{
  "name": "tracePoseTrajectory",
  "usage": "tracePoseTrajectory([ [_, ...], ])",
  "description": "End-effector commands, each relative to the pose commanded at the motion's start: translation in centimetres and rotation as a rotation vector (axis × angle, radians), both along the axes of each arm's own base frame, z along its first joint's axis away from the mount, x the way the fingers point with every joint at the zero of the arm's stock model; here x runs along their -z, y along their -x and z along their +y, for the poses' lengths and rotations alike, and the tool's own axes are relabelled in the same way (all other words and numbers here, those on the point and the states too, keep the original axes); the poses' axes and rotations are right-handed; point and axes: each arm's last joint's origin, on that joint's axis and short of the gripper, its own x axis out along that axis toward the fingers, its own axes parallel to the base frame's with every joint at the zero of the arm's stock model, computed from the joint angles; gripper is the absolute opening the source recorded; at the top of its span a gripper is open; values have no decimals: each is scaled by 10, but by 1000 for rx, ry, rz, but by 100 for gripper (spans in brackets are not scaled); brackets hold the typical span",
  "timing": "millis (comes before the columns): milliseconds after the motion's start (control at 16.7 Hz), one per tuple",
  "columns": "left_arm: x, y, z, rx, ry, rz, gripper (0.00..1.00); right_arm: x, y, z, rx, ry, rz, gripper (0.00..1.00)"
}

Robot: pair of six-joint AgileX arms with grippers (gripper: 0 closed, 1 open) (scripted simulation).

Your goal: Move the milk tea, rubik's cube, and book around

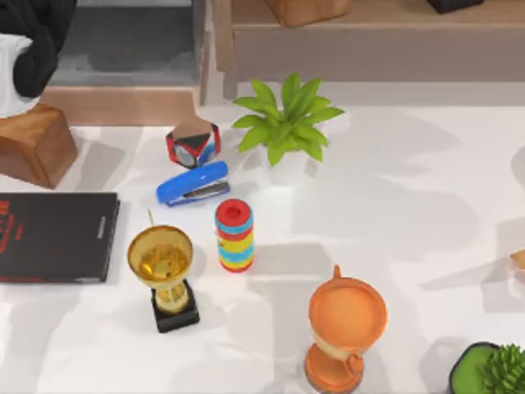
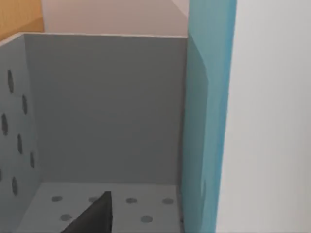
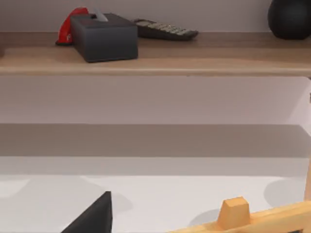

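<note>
Left arm: a dark arm shape [image 1: 37, 37] sits at the top view's upper left corner, over a grey bin [image 1: 123, 49].
Left gripper: only one dark fingertip [image 2: 95, 216] pokes into the left wrist view, so I cannot tell whether the fingers are apart or together.
Book: the left wrist view puts the light-blue book [image 2: 209, 121] standing upright inside the grey bin with dotted walls, its white page edges beside the cover.
Right gripper: one dark fingertip [image 3: 95, 216] shows in the right wrist view; its state cannot be told either.
Right wrist view: a wooden shelf [image 3: 155, 60] carries a dark tissue box [image 3: 103, 36], a red item behind it, a remote control and a black round object [image 3: 290, 17].
Table from above: a faceted red-blue-black block [image 1: 193, 144], blue stapler [image 1: 194, 184], potted plant [image 1: 287, 123], striped ring stack [image 1: 235, 235], gold trophy [image 1: 164, 275], orange trophy [image 1: 343, 332], thin black book [image 1: 56, 236] at the left edge, wooden block [image 1: 33, 144].
</note>
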Motion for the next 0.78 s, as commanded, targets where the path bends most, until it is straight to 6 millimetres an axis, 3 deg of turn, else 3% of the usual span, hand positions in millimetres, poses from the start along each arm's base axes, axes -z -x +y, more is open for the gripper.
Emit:
tracePoseTrajectory([
  [420, 3, -4, 1, -3, 0, 1, 100, 0, 0, 0, 0, 0, 0, 100],
  [780, 2, -29, -2, 0, 1, -3, 100, 0, 0, 0, 0, 0, 0, 100],
])
